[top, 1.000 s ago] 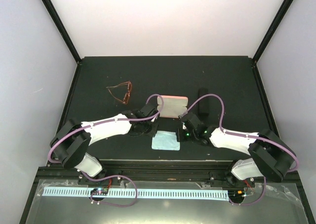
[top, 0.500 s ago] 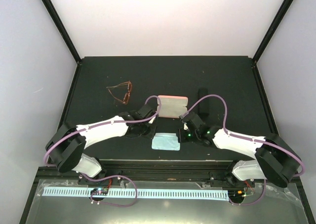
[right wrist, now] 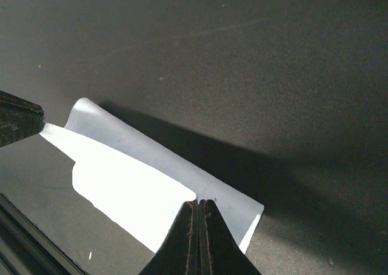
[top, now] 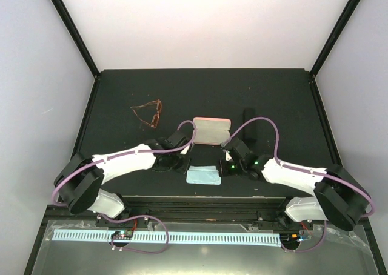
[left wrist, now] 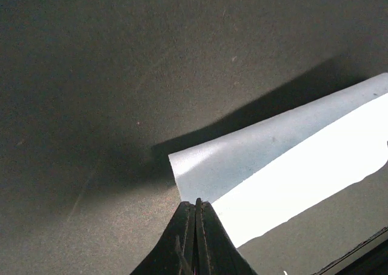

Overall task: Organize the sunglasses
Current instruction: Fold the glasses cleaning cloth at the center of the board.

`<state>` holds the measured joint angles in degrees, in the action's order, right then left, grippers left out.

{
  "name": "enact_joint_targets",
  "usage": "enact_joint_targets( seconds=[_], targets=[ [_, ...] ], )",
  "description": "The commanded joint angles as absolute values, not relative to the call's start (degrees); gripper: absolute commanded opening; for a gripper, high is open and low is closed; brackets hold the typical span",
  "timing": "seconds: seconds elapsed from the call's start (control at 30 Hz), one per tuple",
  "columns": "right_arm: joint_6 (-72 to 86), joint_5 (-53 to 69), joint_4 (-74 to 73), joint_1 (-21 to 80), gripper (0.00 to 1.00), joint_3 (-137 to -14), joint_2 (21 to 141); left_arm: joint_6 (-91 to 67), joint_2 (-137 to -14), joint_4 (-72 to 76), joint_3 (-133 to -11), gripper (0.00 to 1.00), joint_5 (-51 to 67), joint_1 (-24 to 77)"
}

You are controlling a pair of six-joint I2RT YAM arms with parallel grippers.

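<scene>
The brownish-amber sunglasses [top: 147, 114] lie unfolded on the black table at the far left, away from both grippers. The red-pink pair is out of view. A light blue cloth [top: 202, 174] lies near the front edge, folded over lengthwise. My left gripper [top: 187, 166] is shut on its left end, also seen in the left wrist view [left wrist: 197, 201] with the cloth [left wrist: 285, 154] running off to the right. My right gripper [top: 220, 168] is shut on its right end, and the right wrist view shows that gripper [right wrist: 199, 202] with the cloth [right wrist: 133, 178] running left.
An open pink case [top: 211, 130] lies just behind the cloth, between the two wrists. A black case [top: 249, 125] lies to its right. The table's front edge [top: 200, 197] runs close below the cloth. Black frame posts stand at the table's far corners.
Both grippers have drawn a little toward the front edge with the cloth's ends in them. The cloth now looks narrower front to back. The sunglasses and cases have not moved.
</scene>
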<state>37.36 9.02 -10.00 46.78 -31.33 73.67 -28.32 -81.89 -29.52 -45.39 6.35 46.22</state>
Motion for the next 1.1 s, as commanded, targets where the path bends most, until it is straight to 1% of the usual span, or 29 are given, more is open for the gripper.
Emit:
enact_joint_targets(
  seconds=[0.0,0.3,0.9,0.97,1.07],
  targets=[
    [36.6,9.7,-9.4,46.5,0.01,-30.5,75.8,-29.0,-84.2,-28.9,-45.1,0.01,8.0,46.6],
    [36.1,10.6,-9.0,46.5,0.01,-30.1,78.0,-29.4,-86.4,-28.1,-44.5,0.02,8.7,47.4],
    [35.1,16.4,-8.1,47.0,0.01,-28.7,77.5,-30.2,-83.0,-28.3,-43.5,0.02,9.1,47.9],
    [35.3,16.1,-8.3,47.0,0.01,-28.9,77.4,-29.7,-82.2,-26.7,-43.0,0.08,11.5,48.0],
    [36.2,14.1,-9.0,47.0,0.01,-29.6,77.0,-28.4,-80.5,-23.3,-41.5,0.23,14.5,48.0]
  ],
)
